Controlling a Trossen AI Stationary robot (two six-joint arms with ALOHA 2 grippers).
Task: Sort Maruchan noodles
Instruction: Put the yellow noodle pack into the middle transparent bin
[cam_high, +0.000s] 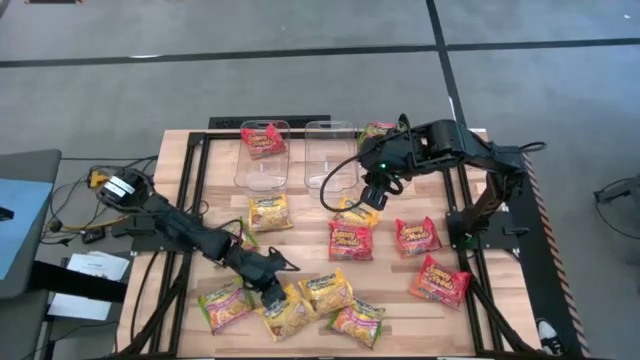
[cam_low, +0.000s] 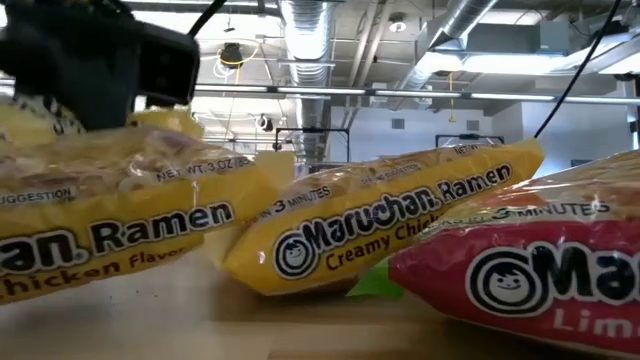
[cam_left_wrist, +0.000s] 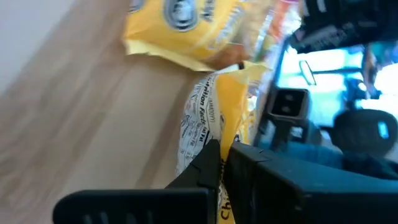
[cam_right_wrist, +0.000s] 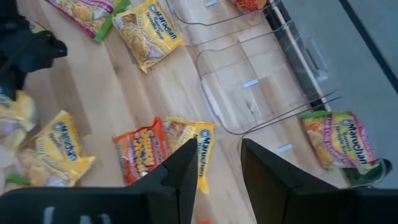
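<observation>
From above, the Maruchan noodles (cam_high: 351, 241) lie spread over the wooden counter (cam_high: 395, 315), and one red packet (cam_high: 263, 139) sits inside the left of the clear bins (cam_high: 262, 158) at the far edge. The left claw (cam_high: 270, 292) is low at the near side, closed on the edge of a yellow packet (cam_high: 285, 310). The right claw (cam_high: 372, 196) hangs above the middle of the counter, just in front of the bins, over a yellow packet (cam_high: 357, 214).

In the low view, yellow packets (cam_low: 380, 225) and a red one (cam_low: 530, 280) fill the picture, and a dark arm part (cam_low: 95, 60) is above the left packet.

In the left wrist view, the two fingers (cam_left_wrist: 205, 165) are pressed together on the yellow wrapper (cam_left_wrist: 217, 106).

In the right wrist view, the fingers (cam_right_wrist: 186, 165) stand partly apart with nothing between them; below lie an orange packet (cam_right_wrist: 140, 155) and a yellow one (cam_right_wrist: 198, 146), and a green-and-pink packet (cam_right_wrist: 342, 140) is beside an empty bin (cam_right_wrist: 249, 81).
</observation>
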